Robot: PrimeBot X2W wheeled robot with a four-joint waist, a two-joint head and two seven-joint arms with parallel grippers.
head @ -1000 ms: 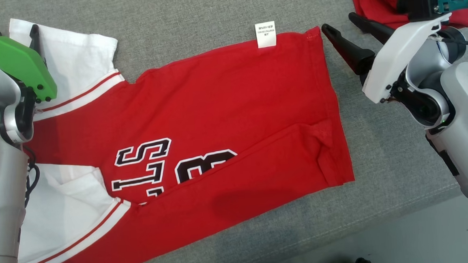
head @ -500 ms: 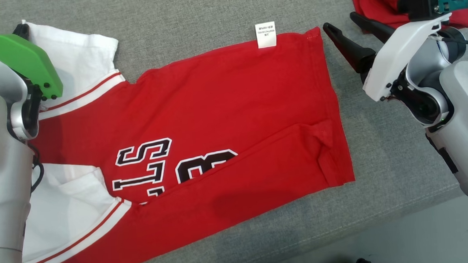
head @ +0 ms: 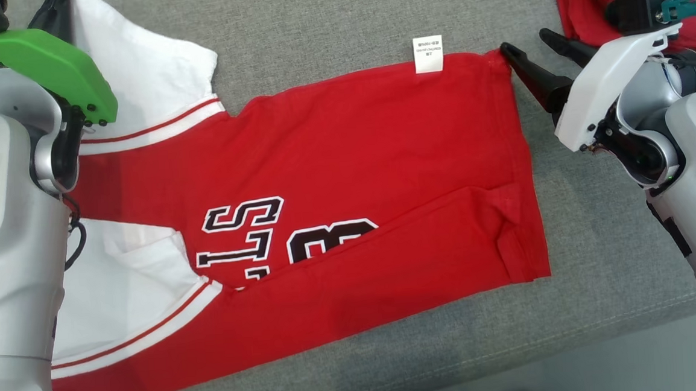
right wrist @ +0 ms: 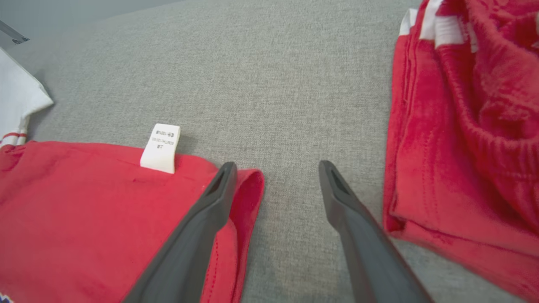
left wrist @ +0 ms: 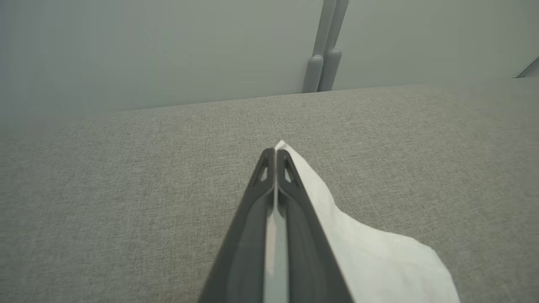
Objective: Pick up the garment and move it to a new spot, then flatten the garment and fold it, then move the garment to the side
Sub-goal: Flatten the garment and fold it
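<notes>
Fingers (left wrist: pixel 294 210) of your left gripper (left wrist: pixel 276 156) have just pinched the white sleeve (head: pixel 153 68) of the shirt (head: pixel 370 158), now drawn toward the frame's upper left. Your right gripper (right wrist: pixel 276 165), fingers spread, has reached the hem corner (right wrist: pixel 250 185). Shirt lies spread on the worktop (head: pixel 313 16); a big fold still covers part of the print.

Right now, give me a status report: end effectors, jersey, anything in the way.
Left end effector shut on jersey sleeve. Right end effector open, one finger at the hem corner. Red cloth pile beside it, apart from jersey.
</notes>
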